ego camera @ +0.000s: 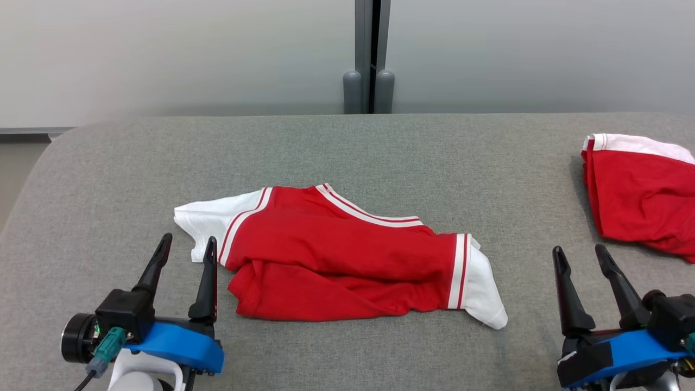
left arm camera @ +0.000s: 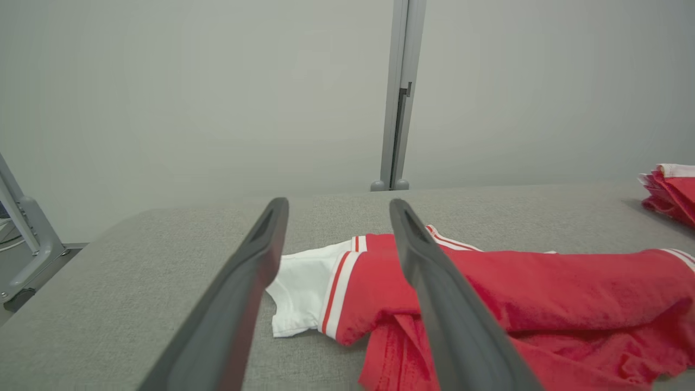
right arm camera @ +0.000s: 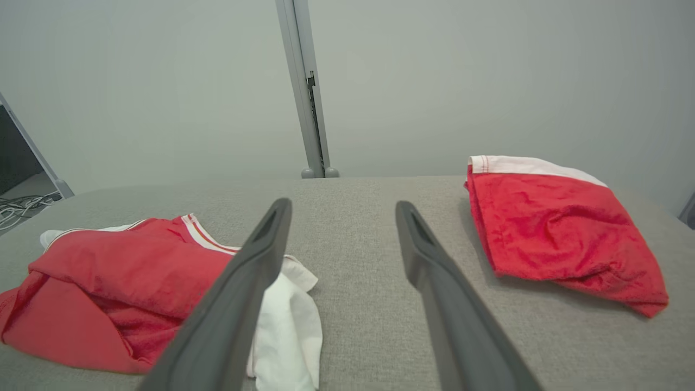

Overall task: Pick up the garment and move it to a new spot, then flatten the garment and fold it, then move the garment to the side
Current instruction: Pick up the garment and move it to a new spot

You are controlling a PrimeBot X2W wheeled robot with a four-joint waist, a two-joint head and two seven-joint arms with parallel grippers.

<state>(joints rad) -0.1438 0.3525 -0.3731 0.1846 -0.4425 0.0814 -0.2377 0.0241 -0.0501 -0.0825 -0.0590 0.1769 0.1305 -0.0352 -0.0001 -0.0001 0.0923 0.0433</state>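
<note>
A crumpled red-and-white garment (ego camera: pixel 336 255) lies between two empty, wide-open grippers: just right of the left gripper (ego camera: pixel 188 239), left of the right gripper (ego camera: pixel 579 248). Each should probably pinch the garment's nearer end, low against the grey surface (ego camera: pixel 347 146).

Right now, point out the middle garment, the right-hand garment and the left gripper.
middle garment (ego camera: pixel 336 255), head view, red body.
right-hand garment (ego camera: pixel 640 201), head view, red top layer.
left gripper (ego camera: pixel 188 239), head view, midway between its fingertips.
</note>
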